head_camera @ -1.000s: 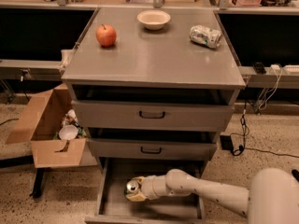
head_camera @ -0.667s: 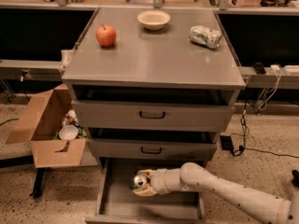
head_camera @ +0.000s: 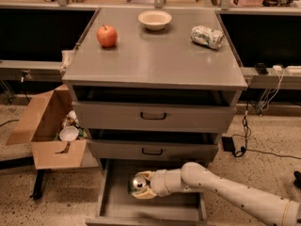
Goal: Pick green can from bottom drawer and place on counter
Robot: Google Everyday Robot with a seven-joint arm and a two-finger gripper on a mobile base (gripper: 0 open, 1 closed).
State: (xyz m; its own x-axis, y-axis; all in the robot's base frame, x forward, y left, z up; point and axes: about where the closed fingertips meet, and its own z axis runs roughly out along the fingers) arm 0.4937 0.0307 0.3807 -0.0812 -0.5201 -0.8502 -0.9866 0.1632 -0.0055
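The green can (head_camera: pixel 138 183), dark green with a silver top, is in my gripper (head_camera: pixel 142 185), held inside the open bottom drawer (head_camera: pixel 117 206) at about its middle. The cream fingers (head_camera: pixel 145 193) close around the can from its right side. My white arm reaches in from the lower right. The bottom drawer is pulled out and its plain grey floor shows around the can. The counter (head_camera: pixel 155 55) is the flat grey top of the cabinet above.
On the counter stand a red apple (head_camera: pixel 107 36), a white bowl (head_camera: pixel 155 19) and a dented white-and-green can (head_camera: pixel 207 36). Two shut drawers with black handles (head_camera: pixel 153 116) sit above the open one. A cardboard box (head_camera: pixel 49 131) with rubbish stands on the floor at the left.
The gripper with the can has shifted slightly right and up inside the drawer, and the arm now reaches in higher and straighter from the right.
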